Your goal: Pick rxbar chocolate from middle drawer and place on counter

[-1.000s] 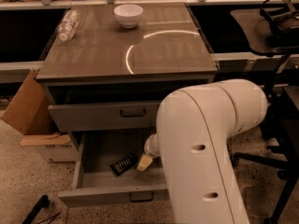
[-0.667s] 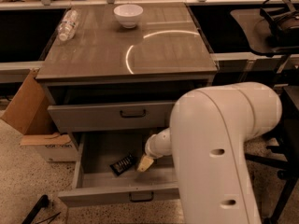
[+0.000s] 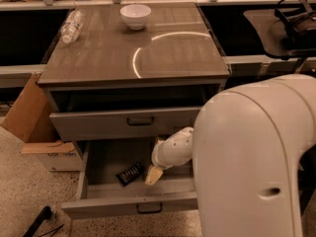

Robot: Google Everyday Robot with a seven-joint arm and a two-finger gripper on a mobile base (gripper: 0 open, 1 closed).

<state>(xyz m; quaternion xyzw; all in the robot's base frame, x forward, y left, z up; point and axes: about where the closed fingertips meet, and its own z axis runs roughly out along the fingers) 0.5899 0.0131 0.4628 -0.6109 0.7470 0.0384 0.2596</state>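
Lying flat in open middle drawer (image 3: 98, 163): rxbar chocolate (image 3: 130, 173), long axis diagonal, front-left to back-right. Hanging just beside, on its right in view, inside same drawer: gripper (image 3: 152, 175), fully open.

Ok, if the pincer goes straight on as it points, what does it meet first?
Probably the middle drawer floor, just beside the rxbar chocolate. The pincer points down-left inside the drawer; depth is unclear, so it could clip the bar.
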